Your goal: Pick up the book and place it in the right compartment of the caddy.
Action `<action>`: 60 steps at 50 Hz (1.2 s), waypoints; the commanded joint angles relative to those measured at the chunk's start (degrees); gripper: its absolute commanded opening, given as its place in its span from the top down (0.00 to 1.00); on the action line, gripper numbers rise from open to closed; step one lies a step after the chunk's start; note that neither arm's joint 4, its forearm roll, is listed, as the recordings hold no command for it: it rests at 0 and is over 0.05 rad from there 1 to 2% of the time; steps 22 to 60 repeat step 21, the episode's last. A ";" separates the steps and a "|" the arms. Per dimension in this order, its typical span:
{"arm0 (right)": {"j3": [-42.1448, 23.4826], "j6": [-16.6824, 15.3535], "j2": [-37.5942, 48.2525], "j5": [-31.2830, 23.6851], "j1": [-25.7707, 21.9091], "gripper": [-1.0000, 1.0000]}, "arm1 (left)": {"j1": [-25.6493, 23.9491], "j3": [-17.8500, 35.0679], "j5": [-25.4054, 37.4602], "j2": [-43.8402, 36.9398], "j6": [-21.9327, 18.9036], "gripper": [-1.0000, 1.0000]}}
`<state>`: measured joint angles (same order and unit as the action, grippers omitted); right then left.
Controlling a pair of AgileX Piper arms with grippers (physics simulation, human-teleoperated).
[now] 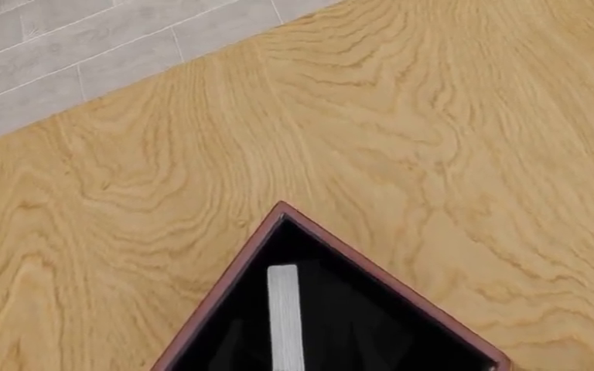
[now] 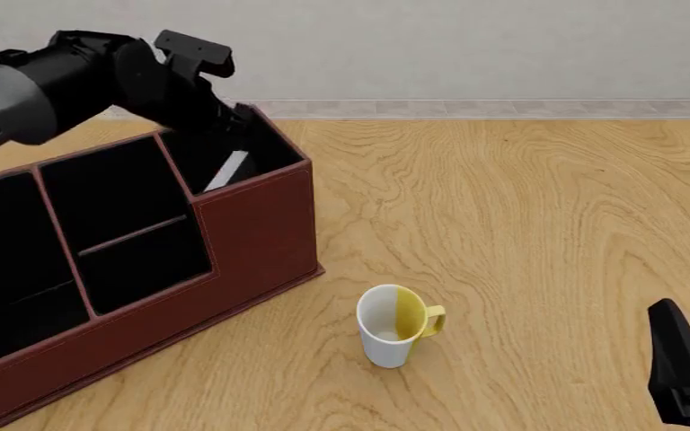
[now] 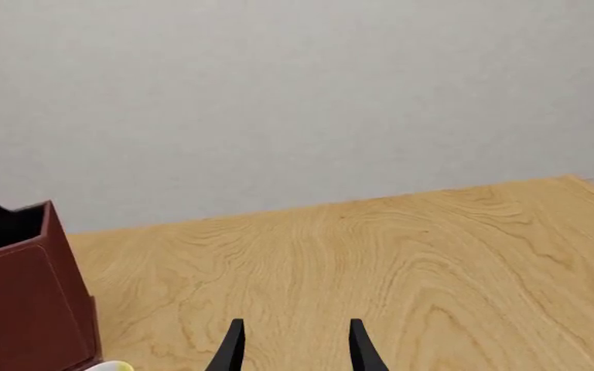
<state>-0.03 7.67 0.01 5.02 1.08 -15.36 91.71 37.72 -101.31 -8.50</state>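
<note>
The reddish-brown caddy (image 2: 255, 238) with its black interior stands at the table's left. The book (image 2: 227, 171) leans tilted inside the right compartment (image 2: 276, 154), showing only its white page edge. In the left wrist view that pale edge of the book (image 1: 285, 317) sits in the black cell of the caddy (image 1: 237, 270). My left gripper (image 2: 244, 115) hovers just above this cell. Its fingers are dark against the dark lining, so their state does not show. My right gripper (image 3: 297, 348) stands open and empty low at the near right (image 2: 685, 373).
A white mug (image 2: 391, 328) with a yellow inside and handle stands upright in front of the caddy's right corner. The caddy's wider shelved cells (image 2: 118, 215) lie to the left. Bare wooden tabletop (image 2: 537, 224) spreads to the right, with a grey wall behind.
</note>
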 commanded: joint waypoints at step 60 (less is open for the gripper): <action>-0.01 -0.03 0.00 0.08 -0.58 0.00 | 0.11 4.56 7.49 16.08 -2.16 0.00</action>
